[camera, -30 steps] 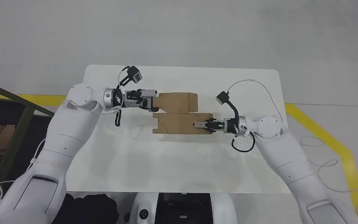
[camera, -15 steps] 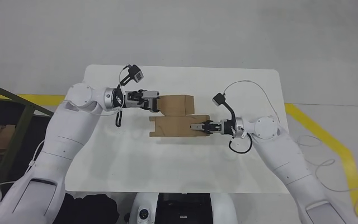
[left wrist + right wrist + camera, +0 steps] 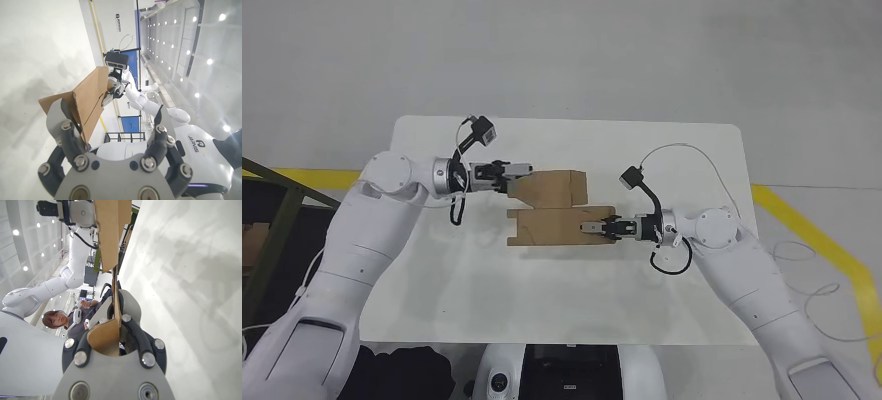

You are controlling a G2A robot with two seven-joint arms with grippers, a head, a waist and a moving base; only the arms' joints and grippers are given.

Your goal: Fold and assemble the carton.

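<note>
A flat brown carton (image 3: pixel 554 208) is held tilted above the middle of the white table (image 3: pixel 562 290), one panel stepped behind the other. My right gripper (image 3: pixel 589 227) is shut on the carton's right edge; the right wrist view shows the cardboard (image 3: pixel 109 234) pinched edge-on between the fingers (image 3: pixel 115 298). My left gripper (image 3: pixel 523 170) is at the carton's far left corner. In the left wrist view it (image 3: pixel 111 108) stands open, with the carton's (image 3: pixel 88 94) corner resting beside one finger (image 3: pixel 56 113) and the other finger well clear of it.
Bare white table surface surrounds the carton on all sides. A dark metal frame (image 3: pixel 272 220) stands off the table's left side, and a yellow floor line (image 3: pixel 802 225) runs past the right.
My right gripper has carried the carton a little to the left. The left gripper has moved slightly to the right and its fingers now look spread.
</note>
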